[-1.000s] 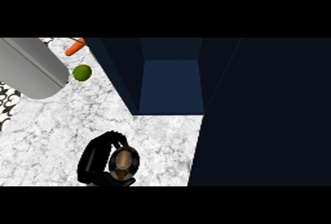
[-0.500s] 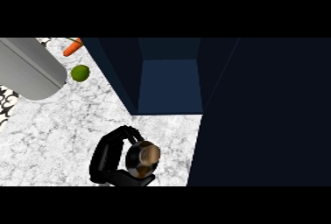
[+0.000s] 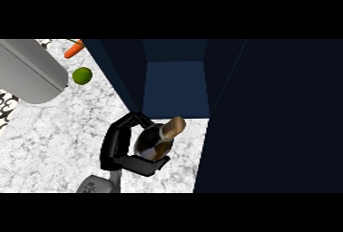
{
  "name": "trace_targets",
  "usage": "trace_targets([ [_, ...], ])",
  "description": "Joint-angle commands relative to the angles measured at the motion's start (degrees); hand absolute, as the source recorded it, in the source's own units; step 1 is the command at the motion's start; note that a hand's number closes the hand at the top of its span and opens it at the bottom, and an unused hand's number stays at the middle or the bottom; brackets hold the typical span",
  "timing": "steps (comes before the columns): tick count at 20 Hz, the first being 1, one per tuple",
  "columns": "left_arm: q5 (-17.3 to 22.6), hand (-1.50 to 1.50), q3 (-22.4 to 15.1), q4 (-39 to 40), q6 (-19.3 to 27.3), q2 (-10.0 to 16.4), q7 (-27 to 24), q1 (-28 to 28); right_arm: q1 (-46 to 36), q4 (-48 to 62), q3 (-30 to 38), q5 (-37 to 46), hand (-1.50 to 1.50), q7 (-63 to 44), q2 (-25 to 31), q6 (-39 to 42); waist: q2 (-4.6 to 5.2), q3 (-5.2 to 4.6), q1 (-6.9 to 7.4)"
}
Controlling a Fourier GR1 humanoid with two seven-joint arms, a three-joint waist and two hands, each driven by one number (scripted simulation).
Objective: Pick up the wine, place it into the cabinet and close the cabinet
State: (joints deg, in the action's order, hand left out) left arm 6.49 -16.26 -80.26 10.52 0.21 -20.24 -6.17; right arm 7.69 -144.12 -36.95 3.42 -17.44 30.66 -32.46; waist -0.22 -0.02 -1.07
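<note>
One hand (image 3: 119,144) wrapped round the wine (image 3: 159,138)!
It's tilted, neck toward the open cabinet (image 3: 175,86), just in front of its opening, over the surface (image 3: 53,140).

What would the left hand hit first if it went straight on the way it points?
Likely the inside of the open cabinet; the left hand, fingers curled round the wine, points into it. Depth is unclear.

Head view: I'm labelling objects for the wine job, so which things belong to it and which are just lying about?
Part of the job: wine bottle, held in the left hand; open cabinet.
Lying about: green lime; orange carrot; large grey rounded object.
</note>
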Motion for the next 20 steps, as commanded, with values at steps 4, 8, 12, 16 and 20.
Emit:
trace_targets([
  [4,-0.10,1.50,3.82,8.03,-0.17,0.94,0.30,-8.47,3.97,-14.01,1.33,-1.41,-1.50,-4.26,2.73,0.94,0.14,-0.03,-0.39],
  [8,1.23,1.50,1.07,11.71,4.82,-0.21,3.95,-15.42,6.68,-10.67,0.95,-1.81,-1.50,0.72,2.07,1.71,0.13,0.03,-0.56],
  [12,2.60,1.50,0.89,16.71,5.50,-0.21,0.35,-16.03,5.98,-13.57,2.44,-3.20,-1.50,-1.55,2.80,2.14,0.18,-0.02,-0.69],
  [16,3.35,1.50,1.63,21.24,5.26,-0.21,0.42,-23.03,4.47,-13.27,1.61,-3.62,-1.50,-3.04,1.72,1.91,0.29,-0.10,-1.06],
  [20,6.40,1.50,3.76,28.07,3.61,-0.21,-1.83,-26.54,7.38,-10.54,4.01,-6.07,-1.50,2.43,2.33,4.04,0.41,0.00,-0.80],
])
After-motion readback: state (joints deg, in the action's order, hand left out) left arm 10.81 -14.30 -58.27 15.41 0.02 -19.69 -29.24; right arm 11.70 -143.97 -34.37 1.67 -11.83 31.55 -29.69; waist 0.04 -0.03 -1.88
